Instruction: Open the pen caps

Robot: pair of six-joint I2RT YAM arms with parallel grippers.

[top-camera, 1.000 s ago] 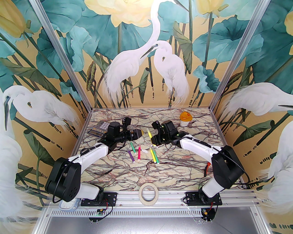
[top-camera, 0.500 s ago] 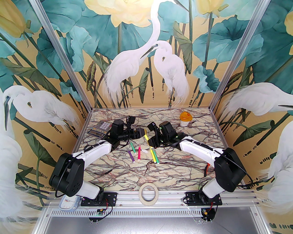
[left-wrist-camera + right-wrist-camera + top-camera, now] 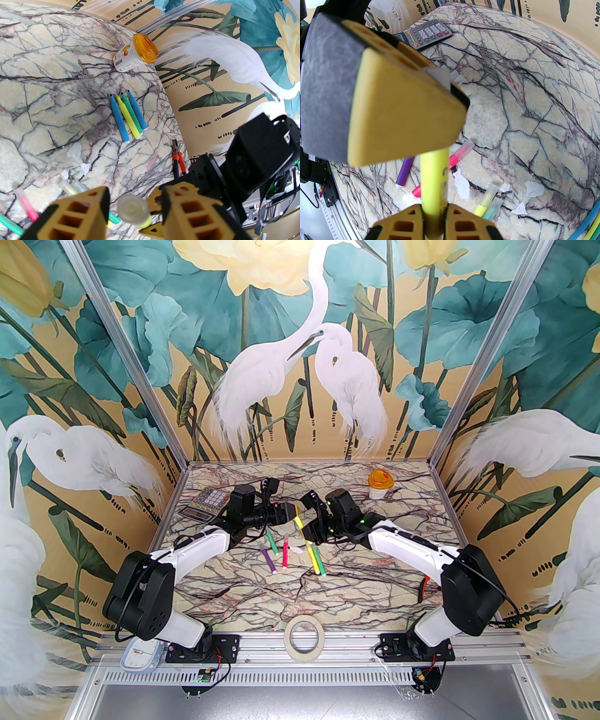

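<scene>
While right gripper (image 3: 434, 211) clenches yellow pen (image 3: 434, 178) by body above table (image 3: 328, 596) centre, capped end points straight into left gripper (image 3: 136, 193): clear cap (image 3: 133, 207) end-on between jaws, slim gaps either side, no pinch yet. Likely pull: along pen axis.

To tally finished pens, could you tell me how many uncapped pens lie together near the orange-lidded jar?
4, side by side, tips toward the jar: blue pen, yellow pen, green pen, second blue pen. Others may be hidden.
</scene>
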